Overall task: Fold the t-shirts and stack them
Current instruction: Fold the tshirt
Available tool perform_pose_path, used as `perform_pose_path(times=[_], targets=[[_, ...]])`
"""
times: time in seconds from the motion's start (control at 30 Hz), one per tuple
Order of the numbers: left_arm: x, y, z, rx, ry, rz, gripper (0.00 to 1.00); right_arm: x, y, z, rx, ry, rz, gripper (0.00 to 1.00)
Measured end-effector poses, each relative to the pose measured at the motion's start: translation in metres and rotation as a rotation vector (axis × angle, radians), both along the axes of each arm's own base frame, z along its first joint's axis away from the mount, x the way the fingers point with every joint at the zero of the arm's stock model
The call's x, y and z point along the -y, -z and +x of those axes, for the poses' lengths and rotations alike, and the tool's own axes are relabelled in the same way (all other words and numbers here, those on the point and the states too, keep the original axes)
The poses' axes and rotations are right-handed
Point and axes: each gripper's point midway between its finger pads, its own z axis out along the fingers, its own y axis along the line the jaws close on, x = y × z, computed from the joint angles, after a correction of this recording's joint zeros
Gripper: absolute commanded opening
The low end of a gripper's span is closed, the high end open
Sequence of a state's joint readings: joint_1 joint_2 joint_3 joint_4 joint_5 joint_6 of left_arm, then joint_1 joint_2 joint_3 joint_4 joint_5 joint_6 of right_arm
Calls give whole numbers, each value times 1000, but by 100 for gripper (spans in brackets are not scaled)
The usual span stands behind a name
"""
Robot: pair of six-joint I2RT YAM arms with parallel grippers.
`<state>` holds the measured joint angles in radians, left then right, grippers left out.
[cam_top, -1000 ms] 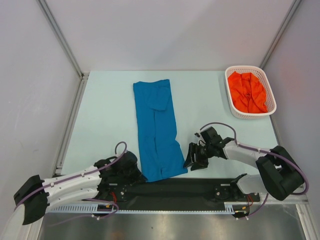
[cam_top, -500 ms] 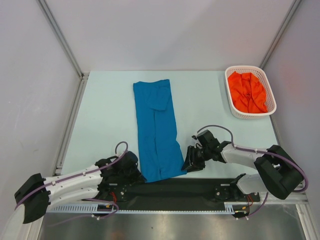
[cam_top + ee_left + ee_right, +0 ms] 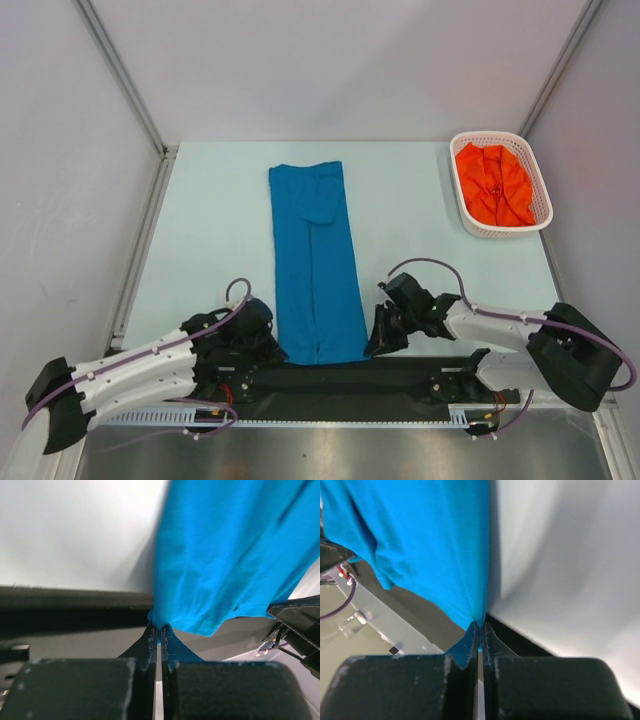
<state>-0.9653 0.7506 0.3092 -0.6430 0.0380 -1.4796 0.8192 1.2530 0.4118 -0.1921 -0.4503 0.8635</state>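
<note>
Top and wrist views show left gripper (image 3: 159, 631) and right gripper (image 3: 480, 628) pinching blue t-shirt (image 3: 316, 262).

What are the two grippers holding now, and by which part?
Both hold the blue t-shirt. The left gripper pinches its near left corner, and the right gripper pinches its near right corner.

left gripper (image 3: 157, 641) fingers pinched tight on corner of blue t-shirt (image 3: 235, 550), cloth spreading up-right over pale table (image 3: 75, 530)
</note>
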Motion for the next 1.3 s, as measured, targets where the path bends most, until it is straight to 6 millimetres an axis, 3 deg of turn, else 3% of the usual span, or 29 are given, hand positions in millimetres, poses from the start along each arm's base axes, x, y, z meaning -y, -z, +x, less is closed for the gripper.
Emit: perform_pose_path(times=[0.33,0.53,0.7,0.8,1.13,1.3], targets=[[-14,-21,-7,9,49,50,0,-8,-12,-20,0,8,-5,0],[-21,-35,0,60,74,83,0,-22,-37,-3,21,23,-8,0],[-24,-73,45,176,53,116,0,-33,-71,46,92,77,21,0],[-32,-86,79,213,52,171,0,-31,-81,81,113,109,10,0],[-21,-92,170,232,224,286,1,-36,-79,187,117,88,-55,0],[-16,-89,207,232,269,291,0,-38,-70,221,111,70,-64,0]])
